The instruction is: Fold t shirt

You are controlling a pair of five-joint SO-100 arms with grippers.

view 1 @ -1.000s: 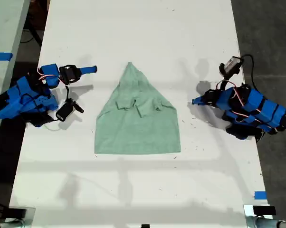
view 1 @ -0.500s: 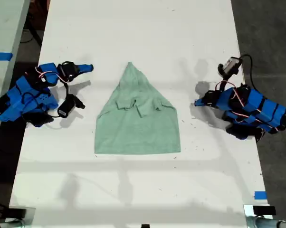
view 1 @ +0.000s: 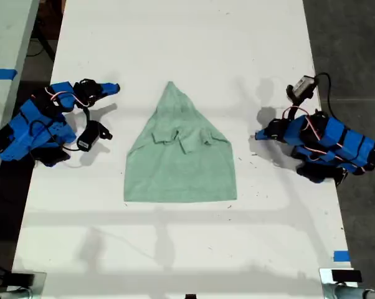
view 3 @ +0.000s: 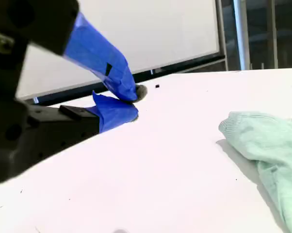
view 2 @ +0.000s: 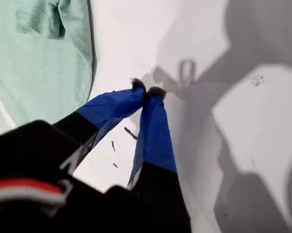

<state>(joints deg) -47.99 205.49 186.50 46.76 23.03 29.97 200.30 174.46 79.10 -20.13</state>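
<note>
My first gripper (view 2: pixel 147 90) has its fingers (view 2: pixel 155 126) pressed together at the tips, holding nothing, hovering over the bare white surface (view 1: pixel 175 37) at the exterior view's right. My second gripper (view 3: pixel 135 103) has its fingers (view 3: pixel 105 63) nearly together with only a thin gap, also empty, at the exterior view's left. The t shirt (view 1: pixel 180 152) lies in the middle of the surface, well apart from both, sleeves folded inward and the top narrowing to a point. Each wrist view catches only an edge of it; the exterior view alone shows its whole outline.

Mint t shirt (view 1: pixel 180 156), part-folded, flat, table ctr
</note>
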